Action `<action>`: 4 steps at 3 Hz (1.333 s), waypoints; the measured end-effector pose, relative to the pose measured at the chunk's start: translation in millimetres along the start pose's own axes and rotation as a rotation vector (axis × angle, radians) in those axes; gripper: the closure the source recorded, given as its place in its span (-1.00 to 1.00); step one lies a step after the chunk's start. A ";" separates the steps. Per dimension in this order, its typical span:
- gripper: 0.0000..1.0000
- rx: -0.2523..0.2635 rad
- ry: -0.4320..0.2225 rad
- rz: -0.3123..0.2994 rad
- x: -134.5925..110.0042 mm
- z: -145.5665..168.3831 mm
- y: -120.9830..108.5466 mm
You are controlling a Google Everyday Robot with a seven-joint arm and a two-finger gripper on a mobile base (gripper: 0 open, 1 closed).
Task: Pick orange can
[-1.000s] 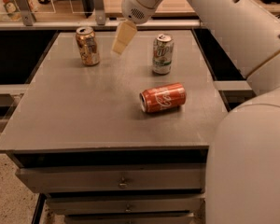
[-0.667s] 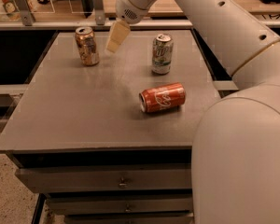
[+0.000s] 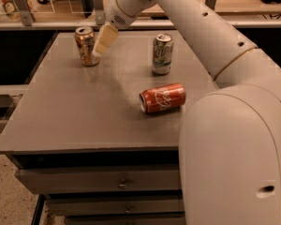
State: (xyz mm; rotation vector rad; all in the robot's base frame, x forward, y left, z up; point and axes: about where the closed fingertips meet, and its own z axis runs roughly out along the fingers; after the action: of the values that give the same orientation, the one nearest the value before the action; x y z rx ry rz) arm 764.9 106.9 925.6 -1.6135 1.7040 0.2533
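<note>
The orange can (image 3: 86, 46) is seen standing upright at the far left of the grey table (image 3: 79, 116), close to its far edge; its silver top is turned upward and its bronze-toned body is marked with pale mottling. The gripper (image 3: 104, 40) is held just to the right of that can, at the level of its upper half, and is tilted so that its pale tip is pointed down and to the left toward the can's side; whether the can is touched by it cannot be told; whether the gripper is spread or closed cannot be told either, since only one pale slab of it is presented to the camera. The white arm (image 3: 201, 27) is stretched from the near right across the far side of the table to the gripper. A silver-white can (image 3: 162, 54) with green markings is placed upright to the right of the gripper, well apart from the orange can; a red can (image 3: 162, 98) is laid on its side nearer the camera, right of the table's middle, with its silver end turned to the left. Two drawer fronts (image 3: 119, 184) with small knobs are seen below the near edge of the tabletop.
</note>
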 end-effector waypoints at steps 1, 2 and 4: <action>-1.00 -0.011 -0.040 -0.005 -10.9 22.4 1.1; -1.00 -0.039 -0.057 -0.010 -17.1 42.8 6.5; -0.20 -0.115 -0.090 0.003 -22.7 64.6 21.5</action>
State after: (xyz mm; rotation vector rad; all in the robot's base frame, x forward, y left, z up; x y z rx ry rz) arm 767.8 167.9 887.9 -1.6569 1.6491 0.4263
